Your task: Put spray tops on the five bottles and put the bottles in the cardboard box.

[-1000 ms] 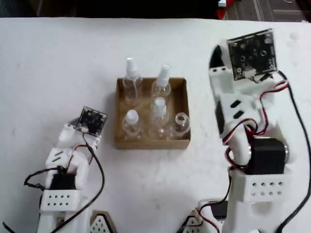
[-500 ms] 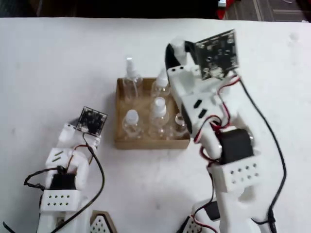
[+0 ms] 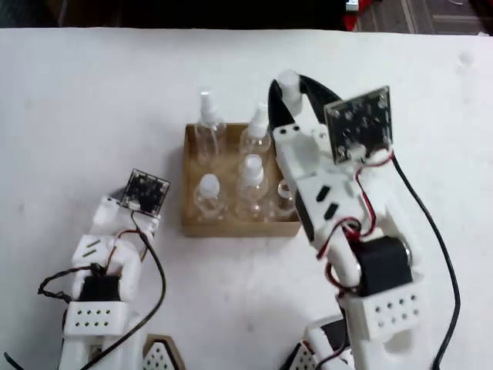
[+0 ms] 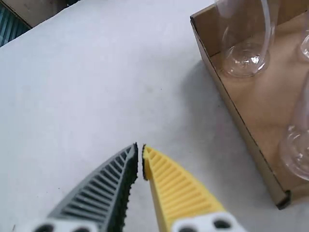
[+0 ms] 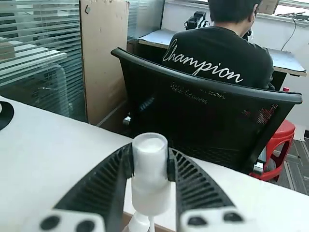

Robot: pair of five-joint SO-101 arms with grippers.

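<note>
The cardboard box (image 3: 189,173) stands mid-table with several clear bottles in it. Capped bottles stand at the back left (image 3: 208,127), back middle (image 3: 256,131) and along the front (image 3: 208,193). One bottle without a top (image 3: 285,193) sits at the front right, partly hidden by the right arm. My right gripper (image 3: 291,86) hangs above the box's back right corner, shut on a white spray top (image 5: 150,169) held upright. My left gripper (image 4: 140,153) is shut and empty, low over bare table beside the box's left wall (image 4: 231,108).
The right arm (image 3: 339,208) leans over the box's right side. The left arm (image 3: 108,262) rests at the front left. White table surface lies open on the far left and behind the box. A person sits on a black chair (image 5: 212,116) beyond the table.
The right arm has swung left from the table's right side to the box, carrying the spray top. The left arm has not moved.
</note>
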